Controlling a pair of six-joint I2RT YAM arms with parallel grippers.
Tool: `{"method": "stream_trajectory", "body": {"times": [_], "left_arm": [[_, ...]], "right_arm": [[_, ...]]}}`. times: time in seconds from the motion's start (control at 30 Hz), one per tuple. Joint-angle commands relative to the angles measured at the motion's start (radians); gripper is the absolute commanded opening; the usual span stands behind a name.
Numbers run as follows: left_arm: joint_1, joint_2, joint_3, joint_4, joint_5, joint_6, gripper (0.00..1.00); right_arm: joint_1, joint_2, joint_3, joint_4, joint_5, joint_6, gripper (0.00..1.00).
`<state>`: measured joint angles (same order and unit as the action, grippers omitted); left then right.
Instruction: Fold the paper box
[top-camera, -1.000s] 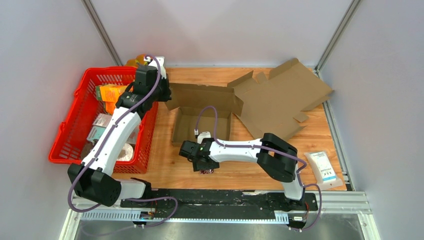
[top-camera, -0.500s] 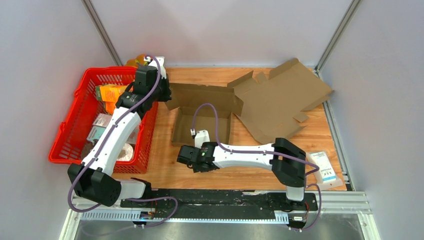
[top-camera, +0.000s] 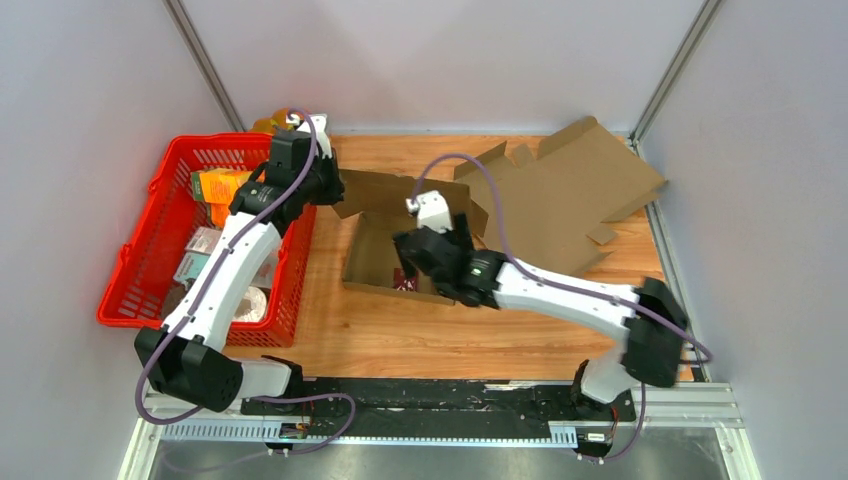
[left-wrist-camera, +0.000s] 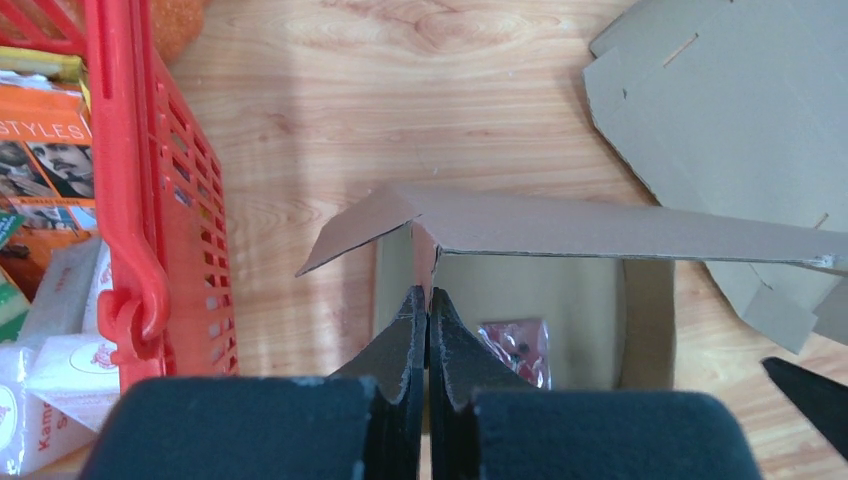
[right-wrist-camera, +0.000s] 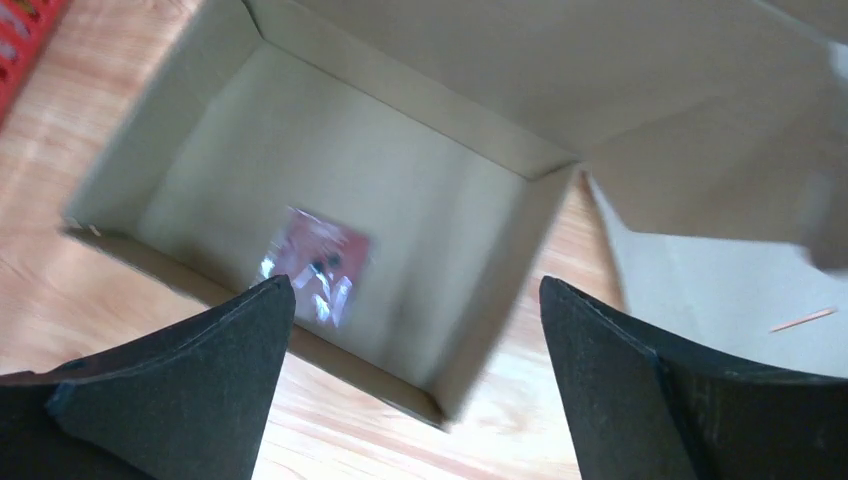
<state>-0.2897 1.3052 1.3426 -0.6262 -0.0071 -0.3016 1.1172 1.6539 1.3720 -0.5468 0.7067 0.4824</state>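
Paper box (top-camera: 370, 255): tabletop (top-camera: 400, 340) centre, lid (top-camera: 570, 200) sprawled toward 2 o'clock. My left hand (left-wrist-camera: 428, 300) pinches its 11 o'clock corner, presumably anchoring it; right hand (right-wrist-camera: 415, 285) spread empty above the packet (right-wrist-camera: 318, 262) inside.

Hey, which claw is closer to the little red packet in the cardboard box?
Right. The right claw hangs open just above the red packet; the left claw pinches a far-left corner wall of the cardboard box, away from it.
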Motion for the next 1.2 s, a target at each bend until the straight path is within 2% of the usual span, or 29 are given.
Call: {"method": "stream_trajectory", "body": {"times": [0.0,0.03,0.07,0.1,0.13,0.2,0.23,0.37,0.47,0.53,0.57,0.63,0.67,0.7,0.8,0.87,0.93,0.97,1.1,1.17], "left_arm": [[0.004,0.017,0.081,-0.093,0.047,-0.068,0.00],[0.004,0.020,0.087,-0.102,0.048,-0.076,0.00],[0.004,0.029,0.101,-0.109,0.061,-0.080,0.00],[0.004,0.032,0.104,-0.116,0.071,-0.082,0.00],[0.004,0.037,0.108,-0.119,0.075,-0.083,0.00],[0.004,0.046,0.115,-0.130,0.075,-0.076,0.00],[0.004,0.051,0.118,-0.136,0.076,-0.073,0.00],[0.004,0.071,0.130,-0.161,0.082,-0.056,0.00],[0.004,0.074,0.128,-0.155,0.087,-0.050,0.00],[0.004,0.077,0.130,-0.153,0.098,-0.038,0.00],[0.004,0.078,0.133,-0.152,0.113,-0.031,0.00],[0.004,0.069,0.124,-0.135,0.145,0.010,0.01],[0.006,0.042,0.095,-0.088,0.180,0.025,0.07],[0.006,0.019,0.067,-0.049,0.194,0.053,0.27],[0.015,-0.085,-0.058,0.121,0.208,0.088,0.57],[0.032,-0.134,-0.126,0.204,0.214,0.093,0.64],[0.037,-0.158,-0.155,0.223,0.165,0.127,0.70],[0.037,-0.184,-0.199,0.265,0.118,0.140,0.71],[0.037,-0.225,-0.312,0.393,0.029,0.150,0.72],[0.037,-0.209,-0.345,0.471,0.097,0.148,0.69]], "right_arm": [[-0.108,-0.335,-0.322,0.361,-0.043,-0.364,1.00],[-0.166,-0.383,-0.377,0.410,-0.090,-0.382,1.00],[-0.271,-0.422,-0.475,0.454,-0.219,-0.413,1.00],[-0.311,-0.483,-0.526,0.508,-0.283,-0.479,1.00],[-0.342,-0.503,-0.568,0.633,-0.343,-0.534,1.00],[-0.378,-0.535,-0.626,0.712,-0.391,-0.600,1.00],[-0.381,-0.539,-0.626,0.713,-0.392,-0.605,1.00],[-0.525,-0.477,-0.620,0.752,-0.507,-0.608,1.00],[-0.563,-0.415,-0.588,0.795,-0.590,-0.640,0.98],[-0.588,-0.355,-0.539,0.806,-0.651,-0.618,0.90],[-0.599,-0.335,-0.518,0.789,-0.691,-0.616,0.78],[-0.600,-0.322,-0.513,0.778,-0.725,-0.616,0.62],[-0.608,-0.327,-0.525,0.795,-0.742,-0.608,0.52],[-0.618,-0.332,-0.539,0.815,-0.762,-0.599,0.48],[-0.672,-0.339,-0.550,0.846,-0.877,-0.573,0.37],[-0.698,-0.333,-0.536,0.854,-0.917,-0.567,0.17],[-0.712,-0.315,-0.521,0.831,-0.929,-0.576,0.13],[-0.729,-0.312,-0.510,0.817,-0.955,-0.581,0.02],[-0.803,-0.307,-0.478,0.786,-1.081,-0.577,0.00],[-0.844,-0.292,-0.462,0.759,-1.159,-0.591,0.00]]}}
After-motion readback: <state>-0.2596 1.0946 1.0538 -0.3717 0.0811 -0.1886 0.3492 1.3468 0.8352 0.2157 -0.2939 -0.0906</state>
